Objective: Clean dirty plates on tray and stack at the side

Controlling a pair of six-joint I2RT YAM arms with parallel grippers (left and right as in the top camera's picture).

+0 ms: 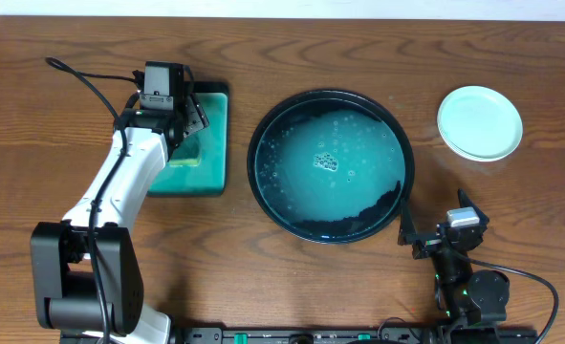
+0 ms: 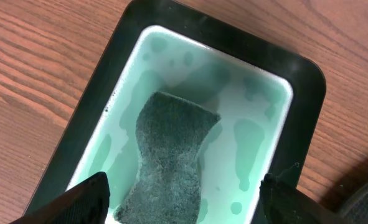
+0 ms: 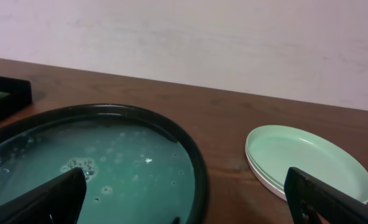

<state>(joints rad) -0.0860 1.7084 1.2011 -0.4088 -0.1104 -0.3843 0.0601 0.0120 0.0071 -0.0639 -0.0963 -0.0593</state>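
The round black tray point(image 1: 402, 143) sits mid-table, its base wet, teal and foamy, with no plates in it. It also shows in the right wrist view point(image 3: 196, 168). The pale-aqua plates point(image 1: 480, 122) stand stacked on the brown tabletop at the far right, also seen in the right wrist view point(image 3: 308, 158). My left gripper point(image 2: 184, 202) is open above a dark sponge point(image 2: 168, 155) lying in the rectangular teal tray point(image 2: 308, 81). My right gripper point(image 3: 187, 202) is open and empty near the front of the table, right of the round tray.
The rectangular teal tray point(image 1: 215, 143) with a black rim sits left of the round tray, partly under my left arm. The wall runs along the table's far edge in the right wrist view. A black rail runs along the front edge point(image 1: 311, 334).
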